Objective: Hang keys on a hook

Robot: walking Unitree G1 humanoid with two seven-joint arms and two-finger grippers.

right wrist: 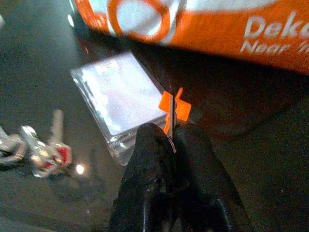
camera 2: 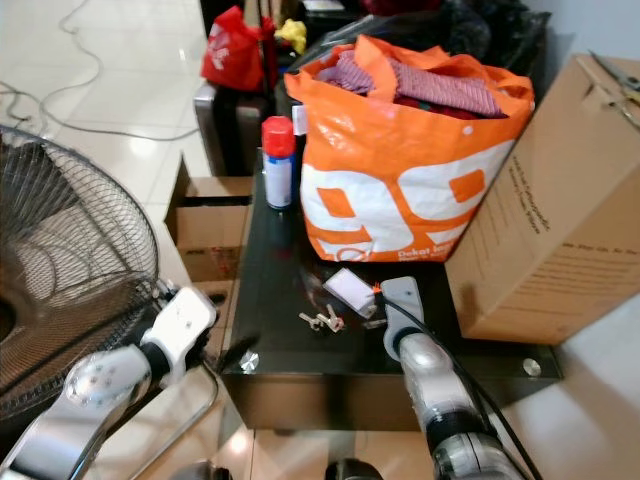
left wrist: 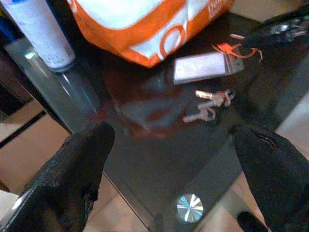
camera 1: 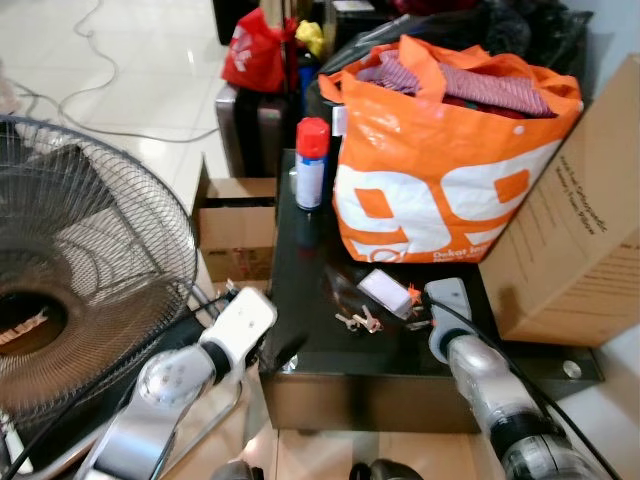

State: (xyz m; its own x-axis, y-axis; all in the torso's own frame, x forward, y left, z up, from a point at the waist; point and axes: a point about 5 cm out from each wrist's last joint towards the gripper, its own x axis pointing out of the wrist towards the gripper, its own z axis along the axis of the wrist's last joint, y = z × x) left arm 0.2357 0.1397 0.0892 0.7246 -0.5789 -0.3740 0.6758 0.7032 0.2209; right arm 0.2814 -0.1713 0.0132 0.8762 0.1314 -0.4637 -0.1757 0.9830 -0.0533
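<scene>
Right tool (right wrist: 172, 140) rests on the black glass tabletop (camera 1: 300, 260), its two fingers closed together on a key in front of the orange tab (right wrist: 175, 106) beside a clear plastic card sleeve (right wrist: 120, 104). Left tool (left wrist: 169, 159) hovers at the tabletop's near left corner with its fingers spread wide, holding nothing. A standing fan (camera 1: 70, 270) occupies the floor at left. A brown cardboard box (camera 1: 580, 220) stands at right. An orange-and-white bag (camera 1: 440, 160) sits on the tabletop, with a red-capped spray can (camera 1: 311, 160) just beside it. Keys (camera 1: 358, 319) lie flat on the tabletop, just left of the card sleeve, untouched.
</scene>
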